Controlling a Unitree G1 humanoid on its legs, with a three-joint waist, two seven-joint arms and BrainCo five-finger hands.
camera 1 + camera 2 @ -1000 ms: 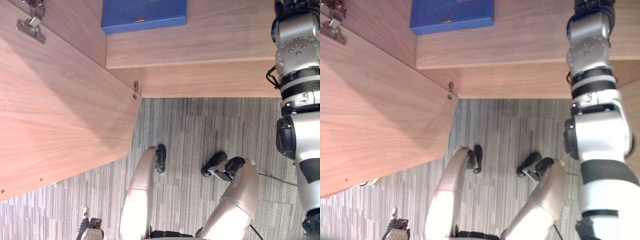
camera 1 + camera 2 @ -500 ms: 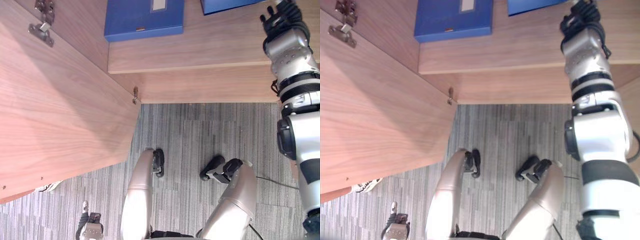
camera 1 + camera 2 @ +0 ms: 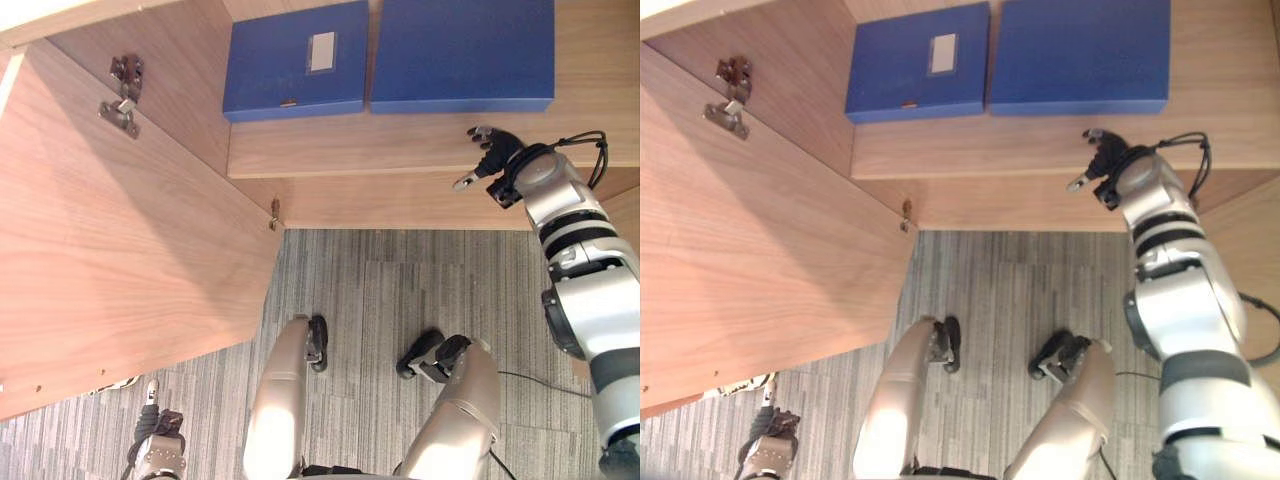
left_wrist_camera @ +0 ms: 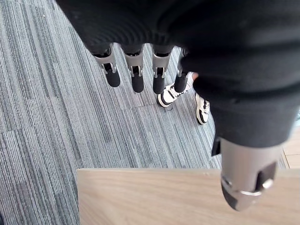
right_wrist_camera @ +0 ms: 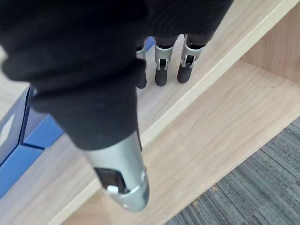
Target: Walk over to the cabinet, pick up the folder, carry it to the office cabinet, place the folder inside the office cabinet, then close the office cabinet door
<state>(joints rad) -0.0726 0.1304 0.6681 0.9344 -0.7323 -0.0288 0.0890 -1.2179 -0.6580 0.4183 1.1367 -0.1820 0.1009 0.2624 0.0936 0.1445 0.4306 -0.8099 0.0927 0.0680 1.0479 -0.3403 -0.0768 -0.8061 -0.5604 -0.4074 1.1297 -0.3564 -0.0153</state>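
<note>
- Since half a second ago the right hand has drawn back from the folder to the front edge of the shelf. Its fingers are straight and hold nothing.
- The folder lies flat on the shelf, just beside a labelled folder, with a thin edge facing the front. Its far end is cut off, so its long axis cannot be told.
- The left hand hangs low with its fingers straight, empty.
</note>
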